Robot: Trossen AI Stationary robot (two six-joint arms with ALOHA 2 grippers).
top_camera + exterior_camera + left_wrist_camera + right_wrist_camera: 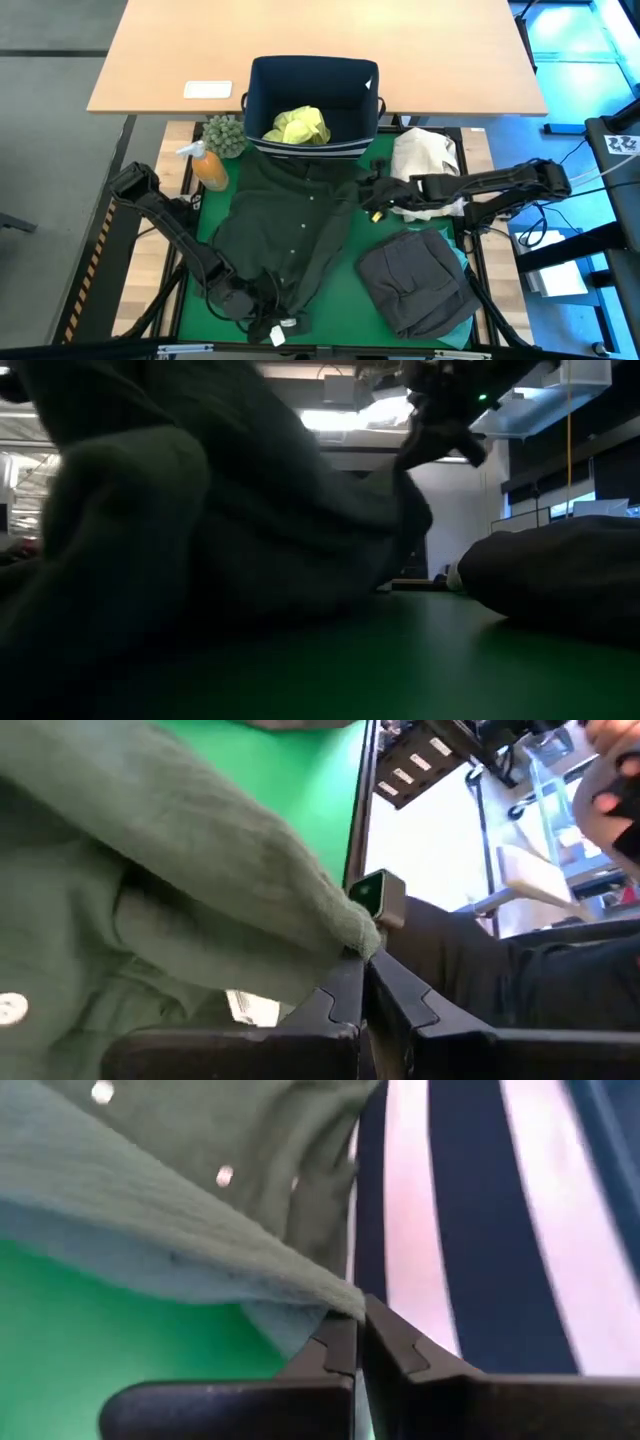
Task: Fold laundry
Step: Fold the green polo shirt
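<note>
A dark olive button shirt (290, 225) lies spread on the green mat (350, 300); in the low view the shirt (200, 530) rises as a big heap. My left gripper (264, 314) is shut on the shirt at its near end. My right gripper (373, 200) is shut on the shirt's far right edge, raised above the mat (430, 420). A folded charcoal grey garment (415, 280) rests on a turquoise one (464, 258) at the mat's right. A yellow-green shirt (298, 125) lies in the navy bin (310, 80). My left gripper pinches a folded edge of the olive shirt (352, 932) between its two shut fingers, at their free ends. The cloth runs away from the fingers in a thick roll; a button and a white tag show beneath it. My right gripper pinches a corner of the shirt's edge (335, 1308) between its shut fingers, slanting down from the table's right side. That corner is lifted clear of the mat, and the cloth hangs from it down toward the rest of the shirt.
The navy bin with its striped base stands at the mat's far edge, close behind my right gripper. A cream bundle (425, 155) sits at the far right. An orange spray bottle (208, 165) and a small plant (225, 135) stand at the far left.
</note>
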